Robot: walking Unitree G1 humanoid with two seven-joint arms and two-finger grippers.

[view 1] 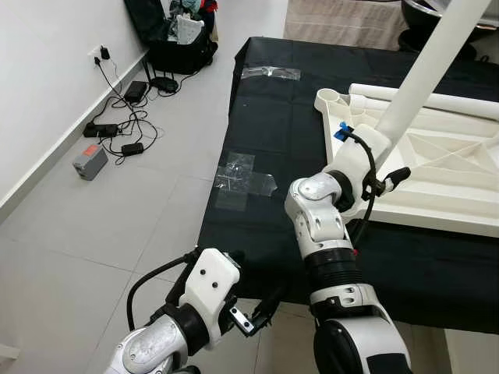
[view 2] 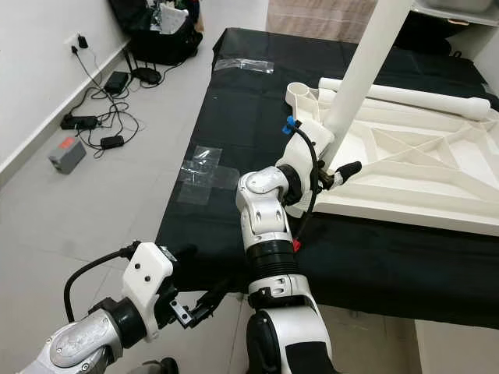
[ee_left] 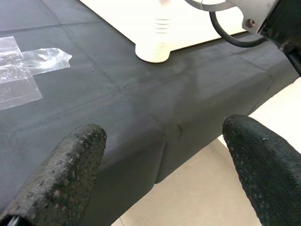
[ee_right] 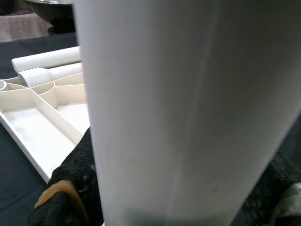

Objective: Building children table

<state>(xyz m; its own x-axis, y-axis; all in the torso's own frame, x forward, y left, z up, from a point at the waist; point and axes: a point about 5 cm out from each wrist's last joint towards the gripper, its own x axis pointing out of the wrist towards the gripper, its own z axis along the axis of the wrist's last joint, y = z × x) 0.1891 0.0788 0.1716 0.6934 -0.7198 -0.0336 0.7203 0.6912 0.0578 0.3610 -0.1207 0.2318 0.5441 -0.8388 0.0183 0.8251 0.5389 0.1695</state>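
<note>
A white tabletop [view 1: 444,183] lies upside down on a black cloth-covered surface [view 1: 265,140]. A long white table leg [view 1: 427,66] rises tilted from the tabletop's near-left corner, where its threaded end [ee_left: 157,28] meets the round corner socket. My right gripper [view 1: 387,167] is shut on this leg low down, and the leg [ee_right: 188,113] sits between its black fingers [ee_right: 70,188]. Two more legs [view 2: 405,93] lie along the tabletop's far side. My left gripper [view 1: 261,312] hangs open and holds nothing at the surface's front edge, its fingers [ee_left: 70,165] spread wide.
Clear plastic pieces [view 1: 243,181] are taped to the cloth. On the tiled floor at the left lie cables and a power strip [view 1: 117,128], a grey box [view 1: 90,161] and a black bag [view 1: 175,39] by the wall.
</note>
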